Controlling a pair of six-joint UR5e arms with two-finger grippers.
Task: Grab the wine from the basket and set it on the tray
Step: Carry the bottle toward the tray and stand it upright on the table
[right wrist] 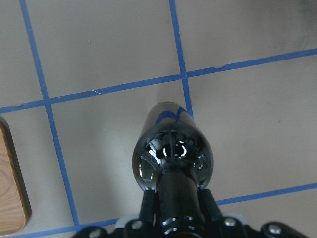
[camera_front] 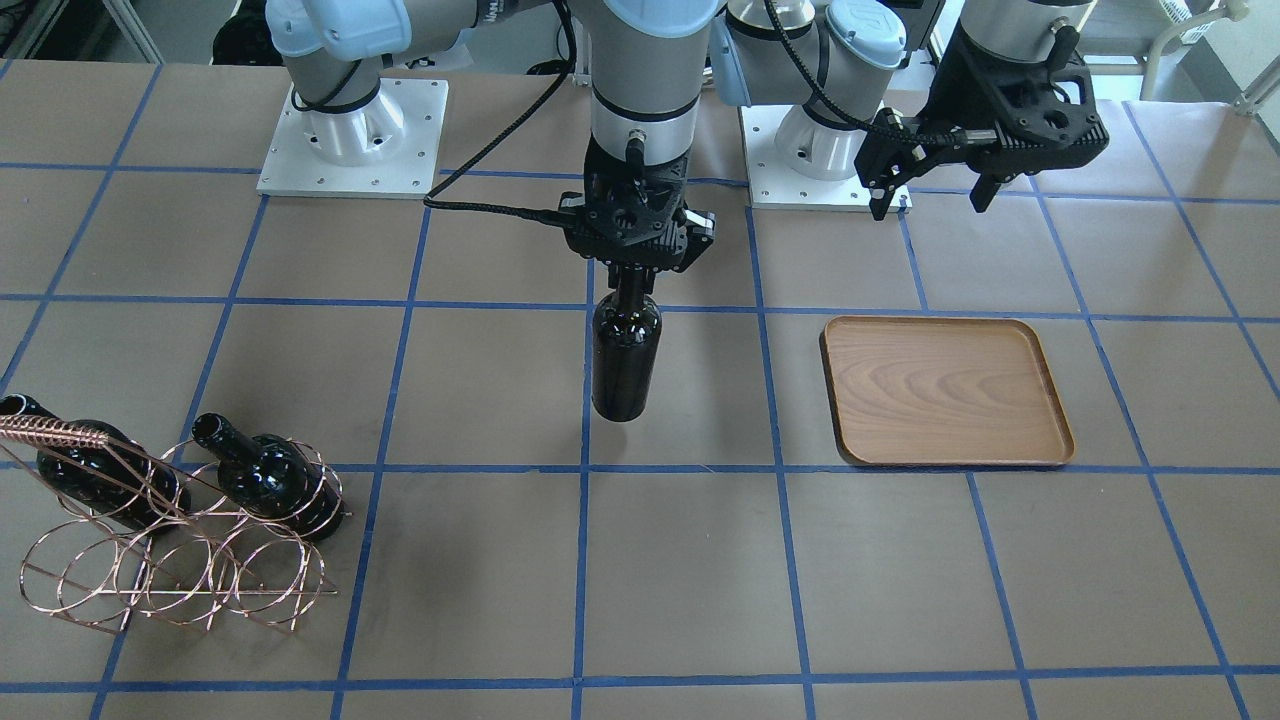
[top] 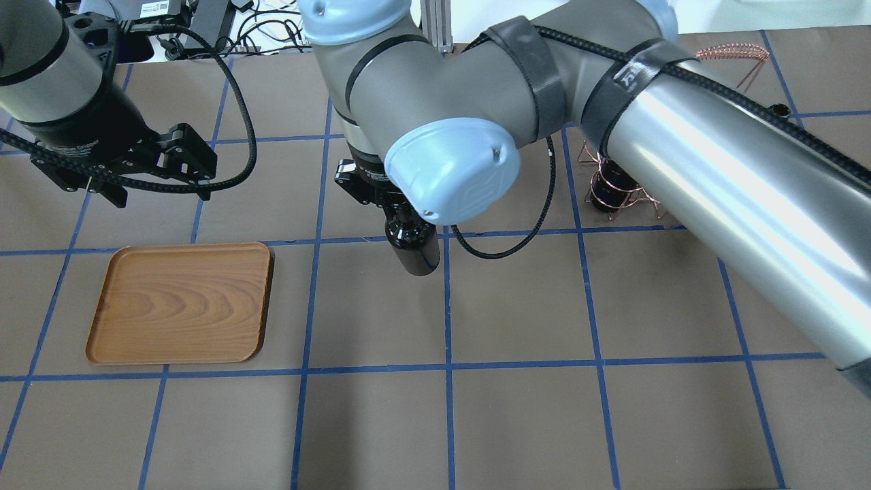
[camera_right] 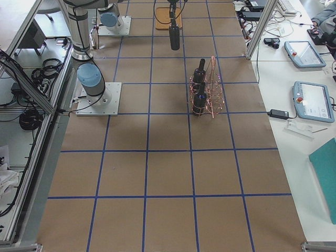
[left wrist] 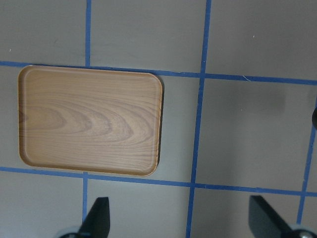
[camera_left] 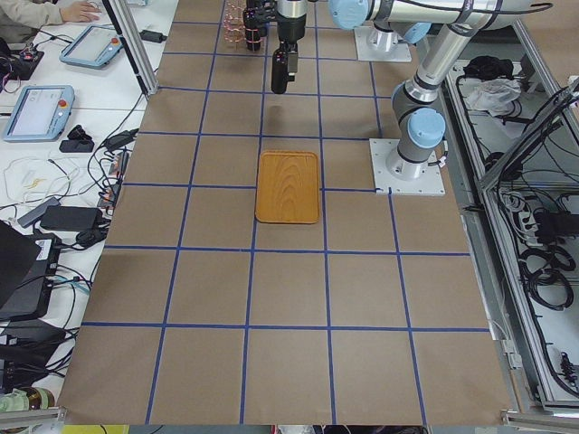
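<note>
Close under the right wrist camera, the wine (right wrist: 171, 158) hangs upright, neck uppermost, with the right gripper (camera_front: 632, 272) clamped on its neck. From where I stand the bottle is clear of the table (camera_front: 700, 560), with nothing under its base but brown paper and blue tape lines. It sits roughly midway across the table, well apart from the basket (camera_front: 180, 570) on one side and nearer to the tray (camera_front: 945, 390) on the other, though not yet over it.

So I'd say the first half is done: this bottle is out of the rack and in the air. What remains is carrying it over the tray, setting it down and letting go. The tray is bare wood, with nothing on it.

Further out, the left gripper (camera_front: 930, 200) hovers beyond the tray with its fingers spread wide, holding nothing. Two other bottles (camera_front: 270, 485) lie in the basket's wire loops.
</note>
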